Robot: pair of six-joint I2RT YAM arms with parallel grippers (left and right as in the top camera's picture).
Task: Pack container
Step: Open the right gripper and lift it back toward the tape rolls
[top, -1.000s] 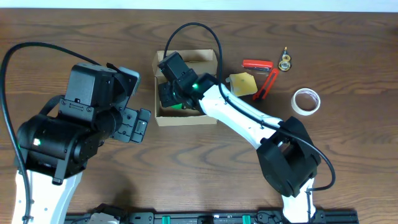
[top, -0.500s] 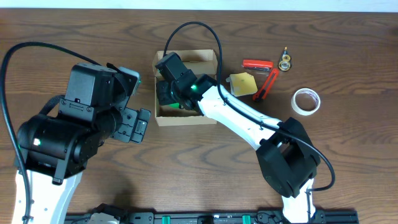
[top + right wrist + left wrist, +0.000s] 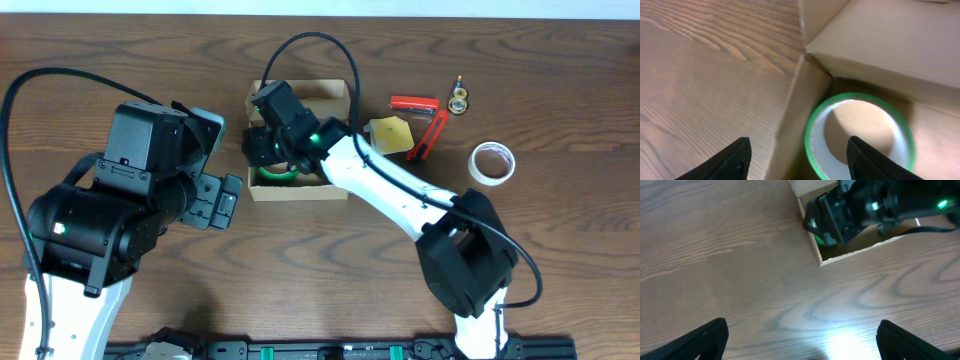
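tape roll [image 3: 860,95] in container [image 3: 310,192], right gripper [image 3: 799,150] spread

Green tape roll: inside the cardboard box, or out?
Inside. The green-edged tape roll lies flat in a corner of the open tan cardboard box.

White arms [image 3: 380,185], black joints [image 3: 465,262], black cables [image 3: 322,44], green lights [image 3: 312,138]

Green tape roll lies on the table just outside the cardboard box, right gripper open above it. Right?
No. The green tape roll lies inside the cardboard box; the right wrist view shows it. The right gripper is open above it.
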